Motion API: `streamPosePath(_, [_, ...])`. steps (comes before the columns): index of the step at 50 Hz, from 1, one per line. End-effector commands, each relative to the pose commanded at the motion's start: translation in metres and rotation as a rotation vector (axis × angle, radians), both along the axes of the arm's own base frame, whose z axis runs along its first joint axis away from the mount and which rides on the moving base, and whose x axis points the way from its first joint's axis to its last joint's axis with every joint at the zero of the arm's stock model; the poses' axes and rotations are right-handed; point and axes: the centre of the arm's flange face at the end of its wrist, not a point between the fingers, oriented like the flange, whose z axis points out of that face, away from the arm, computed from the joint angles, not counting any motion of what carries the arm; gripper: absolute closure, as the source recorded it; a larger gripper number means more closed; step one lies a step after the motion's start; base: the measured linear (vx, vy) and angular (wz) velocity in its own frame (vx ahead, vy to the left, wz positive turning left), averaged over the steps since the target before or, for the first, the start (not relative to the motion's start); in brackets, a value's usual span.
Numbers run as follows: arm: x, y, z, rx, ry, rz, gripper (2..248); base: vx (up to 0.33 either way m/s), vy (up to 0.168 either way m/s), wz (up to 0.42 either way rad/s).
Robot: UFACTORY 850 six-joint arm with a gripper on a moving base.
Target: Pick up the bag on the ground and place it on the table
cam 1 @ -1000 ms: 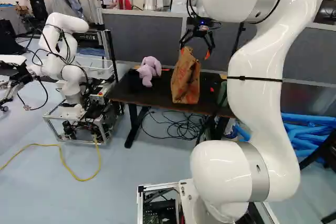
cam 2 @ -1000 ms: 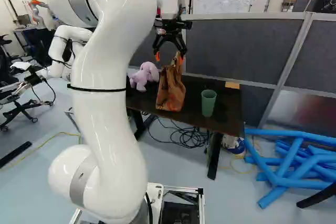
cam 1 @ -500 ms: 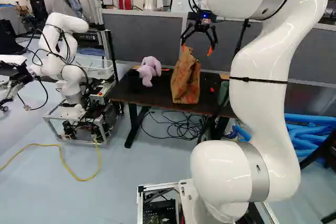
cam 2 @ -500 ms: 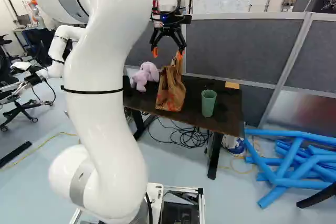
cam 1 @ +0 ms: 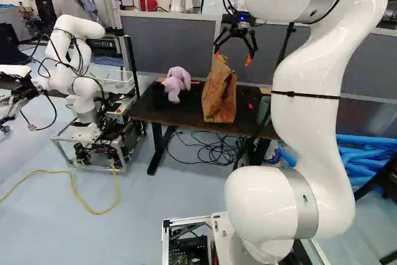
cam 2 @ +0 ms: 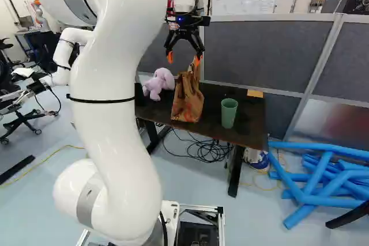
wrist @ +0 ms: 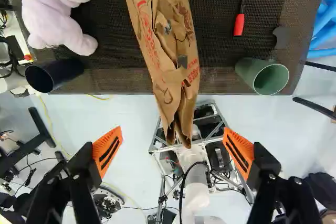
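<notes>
Paper bag (wrist: 157, 40) stands upright on the bench (cam 2: 251, 122), likely light, soft and apt to tear; its crumpled top looks the best hold. The jaws hang wide, pointing down, orange pads (wrist: 107, 151) clear of that top. The arm (cam 1: 307, 91) arches high and forward.

From behind my arm (cam 1: 310, 110), I'm looking ahead and a little down through two base cameras, one left and one right, both viewing the table (cam 2: 251, 132) from well back. Both are sharing its near edge; the left is adding the near left corner, the right the near right. My wrist camera is facing down from much closer, catching both corners and my base (cam 1: 189, 252).
</notes>
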Motion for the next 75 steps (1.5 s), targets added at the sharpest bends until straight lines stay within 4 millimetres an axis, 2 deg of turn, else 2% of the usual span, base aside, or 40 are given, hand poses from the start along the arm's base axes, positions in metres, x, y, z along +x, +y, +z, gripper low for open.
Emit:
streamPosePath(26, [0.0,0.0,0.0,0.0,0.0,0.0,3,-0.04,0.0,0.003])
streamPosePath(75, [0.0,0.0,0.0,0.0,0.0,0.0,3,-0.11,0.001,0.008])
